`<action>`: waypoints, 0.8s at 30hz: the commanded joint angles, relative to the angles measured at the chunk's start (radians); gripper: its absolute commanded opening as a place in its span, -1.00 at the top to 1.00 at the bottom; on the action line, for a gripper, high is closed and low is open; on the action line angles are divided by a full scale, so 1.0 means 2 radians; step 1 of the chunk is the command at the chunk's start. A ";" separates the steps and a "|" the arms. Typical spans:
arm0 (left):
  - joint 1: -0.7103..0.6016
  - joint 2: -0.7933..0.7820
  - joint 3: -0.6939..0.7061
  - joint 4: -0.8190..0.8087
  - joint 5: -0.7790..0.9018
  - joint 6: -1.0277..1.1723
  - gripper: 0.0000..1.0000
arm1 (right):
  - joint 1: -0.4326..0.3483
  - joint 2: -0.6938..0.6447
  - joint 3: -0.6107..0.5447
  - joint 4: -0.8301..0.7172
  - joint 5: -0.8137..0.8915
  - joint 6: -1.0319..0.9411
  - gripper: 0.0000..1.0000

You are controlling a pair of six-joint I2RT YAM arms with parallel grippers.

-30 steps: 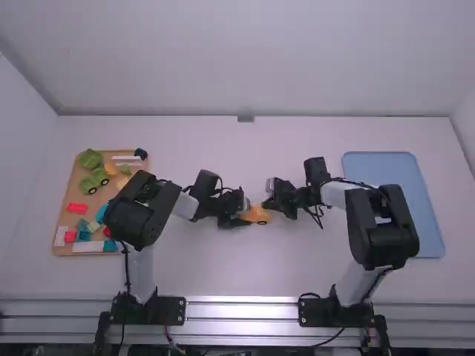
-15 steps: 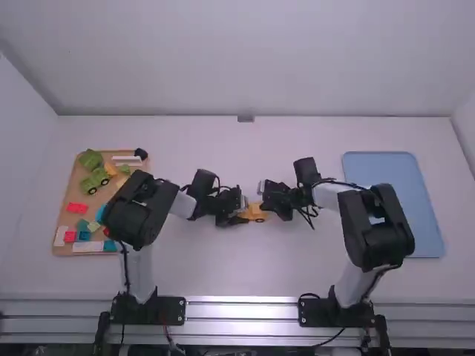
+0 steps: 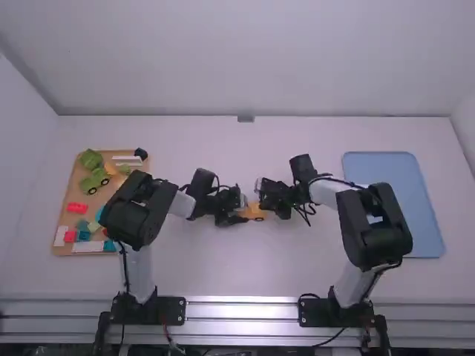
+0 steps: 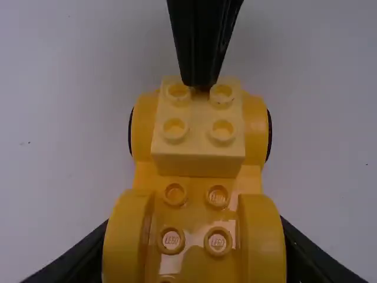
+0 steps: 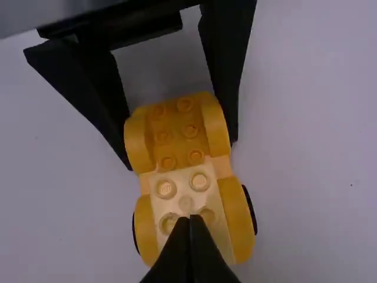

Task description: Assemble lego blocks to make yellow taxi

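Note:
My left gripper (image 3: pixel 236 215) is shut on the yellow car base (image 3: pixel 254 213) near the table's middle; in the left wrist view its fingers (image 4: pixel 76 259) flank the arched fenders, with the gripper (image 4: pixel 194 253) around one end of the base (image 4: pixel 250 177). A pale yellow 2x2 block (image 4: pixel 199 130) sits on the other end, between the wheel arches. My right gripper (image 3: pixel 264 199) is at the car's right end. In the right wrist view, the right gripper (image 5: pixel 189 224) is shut, empty, its tips over the pale block (image 5: pixel 185 200) and hiding part of its studs.
At the left, a wooden tray (image 3: pixel 68 194) holds green vehicle pieces (image 3: pixel 94 180), a red block (image 3: pixel 77 208) and several other blocks. An empty blue tray (image 3: pixel 393 200) lies at the right, partly behind the right arm.
The right gripper has moved left to the car's right end, and its arm has shifted with it. Both the left gripper and the car stay nearly in place.

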 commanded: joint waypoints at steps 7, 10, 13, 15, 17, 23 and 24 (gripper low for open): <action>-0.010 0.035 -0.024 -0.023 -0.060 -0.001 0.35 | -0.018 0.004 -0.011 -0.006 -0.077 -0.053 1.00; -0.009 0.035 -0.024 -0.019 -0.060 -0.001 0.34 | -0.059 -0.035 -0.001 -0.003 -0.218 -0.108 0.89; -0.009 0.035 -0.024 -0.017 -0.060 -0.001 0.31 | -0.083 -0.054 0.002 -0.001 -0.283 -0.127 0.34; -0.010 0.035 -0.024 -0.015 -0.057 -0.001 0.28 | -0.091 -0.058 0.003 0.002 -0.295 -0.127 -0.16; -0.009 0.035 -0.024 -0.012 -0.057 -0.001 0.21 | -0.098 -0.060 0.006 0.004 -0.297 -0.115 -0.98; -0.009 0.034 -0.015 -0.024 -0.063 -0.005 -0.69 | -0.089 -0.060 0.006 0.036 -0.296 -0.065 -0.98; -0.009 0.034 -0.013 -0.028 -0.065 -0.004 -0.80 | -0.087 -0.060 0.006 0.038 -0.297 -0.065 -0.98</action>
